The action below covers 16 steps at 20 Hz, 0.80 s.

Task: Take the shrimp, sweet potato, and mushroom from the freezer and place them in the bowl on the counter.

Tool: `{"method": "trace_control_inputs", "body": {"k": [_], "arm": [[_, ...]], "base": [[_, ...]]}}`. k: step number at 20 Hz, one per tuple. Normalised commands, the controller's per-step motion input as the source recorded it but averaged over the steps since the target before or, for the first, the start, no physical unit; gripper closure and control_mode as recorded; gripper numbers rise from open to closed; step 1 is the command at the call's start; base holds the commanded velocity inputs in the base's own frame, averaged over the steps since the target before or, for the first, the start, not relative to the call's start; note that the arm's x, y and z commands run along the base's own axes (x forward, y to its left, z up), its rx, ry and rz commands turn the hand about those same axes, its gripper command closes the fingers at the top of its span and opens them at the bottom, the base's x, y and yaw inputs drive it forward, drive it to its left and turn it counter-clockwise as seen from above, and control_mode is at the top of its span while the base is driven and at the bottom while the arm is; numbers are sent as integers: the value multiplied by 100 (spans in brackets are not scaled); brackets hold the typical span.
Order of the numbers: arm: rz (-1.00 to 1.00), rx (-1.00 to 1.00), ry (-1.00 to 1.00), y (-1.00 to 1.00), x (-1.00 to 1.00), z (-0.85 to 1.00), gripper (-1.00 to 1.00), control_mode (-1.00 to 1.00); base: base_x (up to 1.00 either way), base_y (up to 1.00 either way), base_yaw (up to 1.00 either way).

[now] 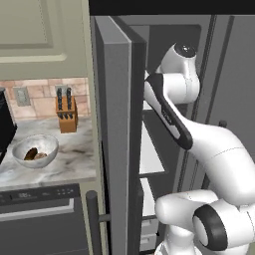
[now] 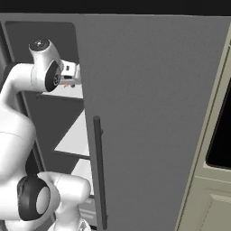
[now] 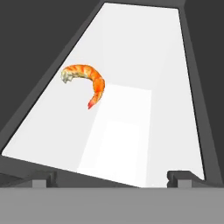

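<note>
Two small dark fingertips of the gripper [image 3: 111, 177] rise at the bottom of the hand view, spread wide apart and holding nothing. Beyond them, a small curved orange shrimp [image 3: 85, 82] lies on a white shelf inside the tall dark grey freezer [image 1: 117, 139]. Left of the freezer's open door, on the pale marbled counter [image 1: 74, 159], the round whitish-grey bowl [image 1: 36, 150] holds brown lumps.

Freezer [image 1: 117, 139] door hides the tool [image 3: 111, 178]
</note>
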Motion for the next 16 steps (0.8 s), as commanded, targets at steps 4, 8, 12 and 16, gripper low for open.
{"method": "trace_control_inputs", "body": {"k": [4,8,12,16], "arm": [[0,0,0,12,32,-13,-100,-100],[0,0,6,24,31,-4,-100,-100],[0,0,6,5,19,-7,-100,-100],[1,0,2,0,19,-12,-100,-100]], "base": [[0,0,0],[0,0,0],[0,0,0],[0,0,0]]}}
